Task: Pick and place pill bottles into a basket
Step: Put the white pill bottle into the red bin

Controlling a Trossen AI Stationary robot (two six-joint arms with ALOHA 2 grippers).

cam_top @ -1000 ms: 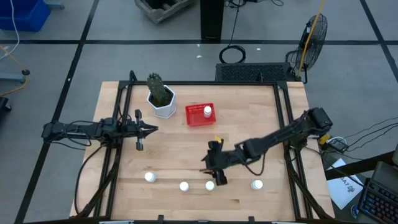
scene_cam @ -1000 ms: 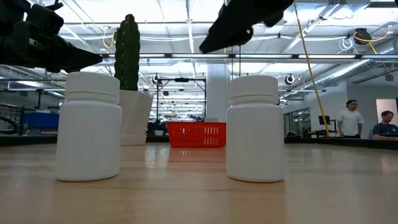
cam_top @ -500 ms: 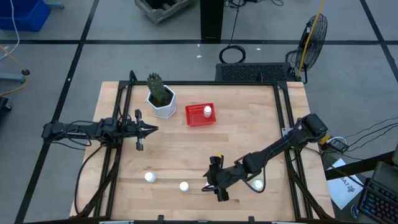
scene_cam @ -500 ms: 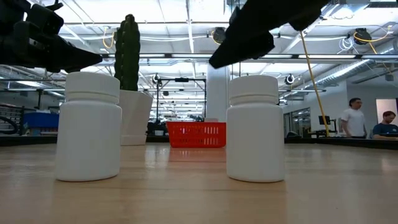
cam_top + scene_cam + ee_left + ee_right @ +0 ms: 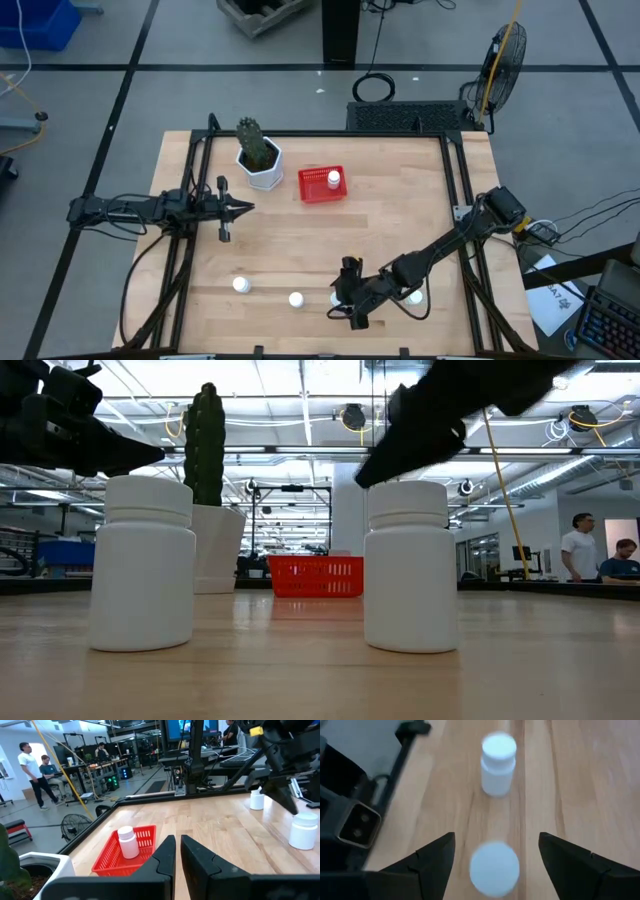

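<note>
desk is the wooden top inside a black frame, seen from above. right arm reaches in from the right edge across to the near middle; right gripper sits over the near row of pill bottles, fingers spread wide with a bottle cap between them, not touching it as far as the wrist view shows. left arm lies along the left side; left gripper hovers over the left-middle of the desk, fingers nearly together with only a thin slit, gripping nothing.

white hexagonal pot with cactus at far left-centre. red mesh basket just right of the pot, near but not touching; one pill bottle stands inside it at its right side, also upright in the left wrist view.

near row, left to right: bottle, bottle, bottle under the right gripper mostly hidden, bottle partly behind the arm. all upright, well apart from the basket. low view shows two of them standing close to camera, basket far behind between them.
</note>
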